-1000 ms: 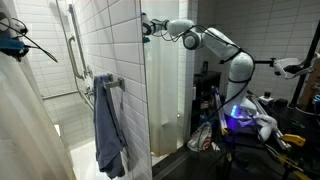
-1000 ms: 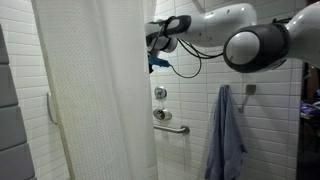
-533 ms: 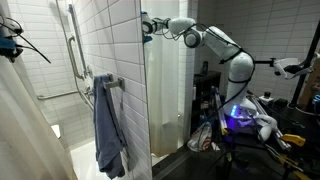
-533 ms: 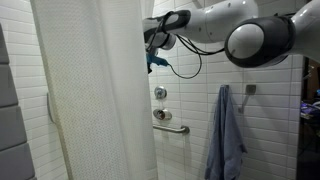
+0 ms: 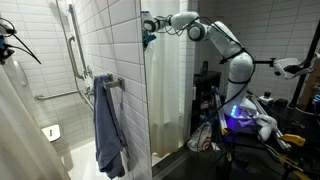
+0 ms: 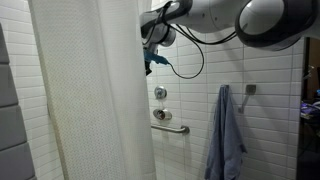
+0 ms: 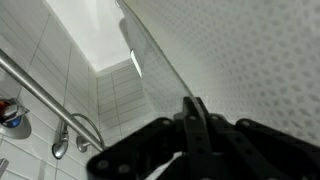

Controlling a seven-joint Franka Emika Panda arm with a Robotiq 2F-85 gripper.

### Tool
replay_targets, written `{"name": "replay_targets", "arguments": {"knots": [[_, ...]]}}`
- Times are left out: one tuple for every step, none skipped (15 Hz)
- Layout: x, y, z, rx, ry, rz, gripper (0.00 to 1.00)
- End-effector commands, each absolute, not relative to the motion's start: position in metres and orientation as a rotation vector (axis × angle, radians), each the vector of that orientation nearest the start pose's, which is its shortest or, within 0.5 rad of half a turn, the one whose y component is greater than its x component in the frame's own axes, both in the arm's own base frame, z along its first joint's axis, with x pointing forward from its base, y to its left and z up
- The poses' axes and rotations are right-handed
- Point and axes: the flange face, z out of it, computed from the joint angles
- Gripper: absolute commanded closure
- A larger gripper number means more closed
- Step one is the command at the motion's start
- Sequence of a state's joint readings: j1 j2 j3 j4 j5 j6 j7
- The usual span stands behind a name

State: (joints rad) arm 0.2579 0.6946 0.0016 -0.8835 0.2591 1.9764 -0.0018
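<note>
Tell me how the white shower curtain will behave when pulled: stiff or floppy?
Probably floppy: the shower curtain hangs in soft vertical folds. Likely light: it looks thin. It may slip, since the shut gripper seems to pinch only its edge.

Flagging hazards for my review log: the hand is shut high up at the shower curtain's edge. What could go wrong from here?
The hand seems to pinch only the thin edge of the curtain; a hard pull could slip it free or tear the fabric.
The arm is stretched high and far, so it may run short of reach.
The cable looping below the hand could snag.
</note>
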Motion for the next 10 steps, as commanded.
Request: {"name": "replay_targets", "arguments": {"knots": [[0.709, 0.224, 0.519, -2.826, -0.21, -0.338, 1.0], [0.701, 0.226, 0.52, -2.831, -0.19, -0.314, 1.0], [0.693, 0.228, 0.519, -2.834, -0.173, -0.293, 1.0], [0.685, 0.23, 0.518, -2.835, -0.16, -0.273, 1.0], [0.677, 0.231, 0.516, -2.833, -0.154, -0.259, 1.0], [0.67, 0.232, 0.516, -2.836, -0.153, -0.247, 1.0], [0.664, 0.234, 0.515, -2.833, -0.157, -0.232, 1.0], [0.659, 0.236, 0.513, -2.834, -0.16, -0.22, 1.0], [0.655, 0.237, 0.511, -2.831, -0.169, -0.21, 1.0], [0.651, 0.24, 0.511, -2.83, -0.178, -0.2, 1.0]]}}
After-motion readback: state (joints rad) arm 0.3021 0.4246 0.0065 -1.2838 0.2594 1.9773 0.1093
